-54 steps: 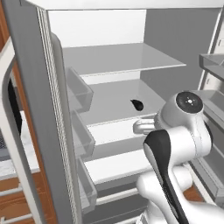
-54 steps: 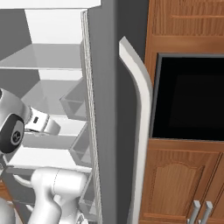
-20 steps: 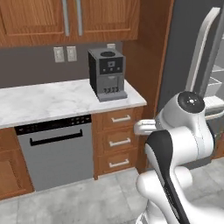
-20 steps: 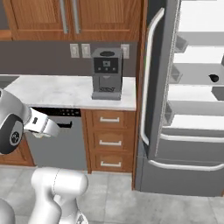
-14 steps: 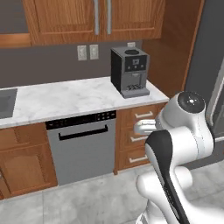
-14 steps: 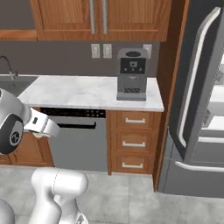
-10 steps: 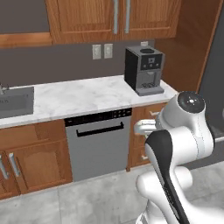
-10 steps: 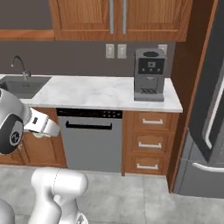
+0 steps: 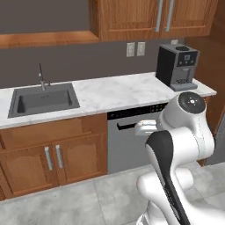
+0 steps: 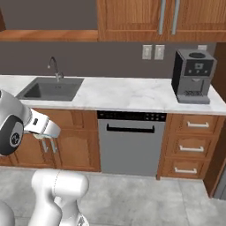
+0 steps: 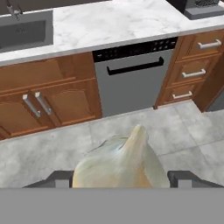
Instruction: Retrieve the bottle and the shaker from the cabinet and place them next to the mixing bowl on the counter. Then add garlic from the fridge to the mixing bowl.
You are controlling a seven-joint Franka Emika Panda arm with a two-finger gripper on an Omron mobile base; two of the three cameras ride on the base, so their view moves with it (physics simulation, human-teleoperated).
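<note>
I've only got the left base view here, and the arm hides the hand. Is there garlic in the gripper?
Observer: Yes. In the hand view a pale garlic bulb sits in the gripper, between its two dark tips.
Operator: What's right of the dishwasher, behind the arm?
Observer: The right base view shows three drawers stacked beside the dishwasher, under the coffee machine.

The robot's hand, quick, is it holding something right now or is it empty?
Gripper: jaws closed around the garlic, holding it above the kitchen floor.
</note>
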